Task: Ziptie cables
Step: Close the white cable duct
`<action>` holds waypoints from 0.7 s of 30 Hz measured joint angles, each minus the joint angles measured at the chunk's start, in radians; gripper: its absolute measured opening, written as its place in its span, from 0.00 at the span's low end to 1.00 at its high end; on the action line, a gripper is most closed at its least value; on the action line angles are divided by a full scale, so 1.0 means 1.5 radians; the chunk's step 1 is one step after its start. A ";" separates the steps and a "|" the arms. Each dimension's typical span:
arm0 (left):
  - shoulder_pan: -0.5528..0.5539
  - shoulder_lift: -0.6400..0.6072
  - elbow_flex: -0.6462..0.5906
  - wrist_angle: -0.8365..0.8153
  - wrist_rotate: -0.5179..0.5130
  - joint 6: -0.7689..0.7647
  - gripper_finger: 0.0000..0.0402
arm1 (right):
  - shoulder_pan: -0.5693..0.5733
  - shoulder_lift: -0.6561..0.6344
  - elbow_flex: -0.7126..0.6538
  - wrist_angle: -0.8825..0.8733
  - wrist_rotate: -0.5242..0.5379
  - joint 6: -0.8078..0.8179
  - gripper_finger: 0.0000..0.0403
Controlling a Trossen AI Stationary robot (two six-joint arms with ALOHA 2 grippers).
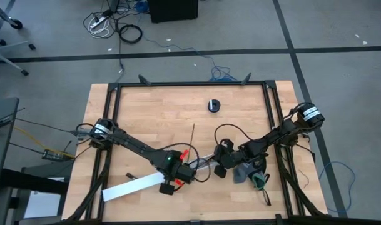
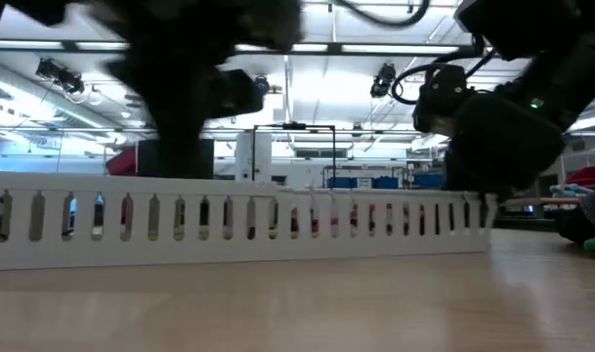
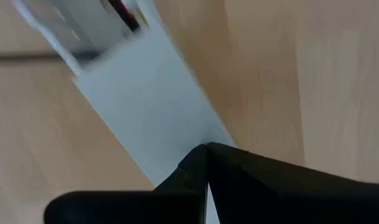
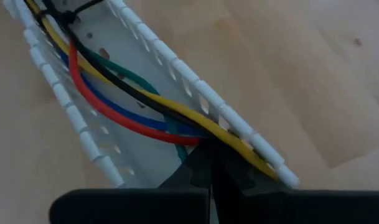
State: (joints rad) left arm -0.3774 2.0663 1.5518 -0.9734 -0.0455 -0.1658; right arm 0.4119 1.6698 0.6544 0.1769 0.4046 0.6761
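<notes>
On the light wooden bench (image 1: pixel 152 112), a long white slotted plastic channel (image 1: pixel 137 186) lies slantwise near the front edge, and both dark arms reach in toward its inner end. The left claw (image 1: pixel 177 177) sits short of that end, its two dark fingers pressed tight together with nothing between them; in the left wrist view those fingertips (image 3: pixel 205 163) meet just over the channel's flat white surface (image 3: pixel 145 106). The right claw (image 1: pixel 223 164) is just beside it, also closed and gripping nothing that can be made out — its fingertips (image 4: pixel 208 165) come together at the open end of the channel (image 4: pixel 145 43). The bundle of thin flexible cables (image 4: pixel 124 102) — yellow, red, blue, green and black in the right wrist view — runs lengthwise inside the channel, between its slotted walls, and passes out right beside the right claw's tips. Farther along the channel a thin black strip (image 4: pixel 68 14) crosses the bundle; whether it is cinched cannot be told. A straight thin dark strip (image 1: pixel 193 134) sticks out from the channel between the claws, and a small round black object (image 1: pixel 214 105) rests near the far edge.
</notes>
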 joint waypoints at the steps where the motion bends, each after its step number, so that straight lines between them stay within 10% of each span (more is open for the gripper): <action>1: 0.003 0.001 -0.002 0.036 -0.010 0.004 0.00 | 0.002 0.000 0.000 -0.006 0.000 0.000 0.00; 8: 0.024 0.011 -0.031 0.247 -0.009 0.017 0.00 | 0.018 0.000 0.000 -0.006 0.019 0.011 0.00; 21: 0.027 0.010 0.085 0.054 -0.133 0.040 0.00 | 0.007 -0.001 0.003 -0.001 -0.008 0.018 0.00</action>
State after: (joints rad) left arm -0.3370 2.0806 1.6790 -0.8927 -0.2454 -0.1051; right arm 0.4218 1.6688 0.6586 0.1756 0.3924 0.7034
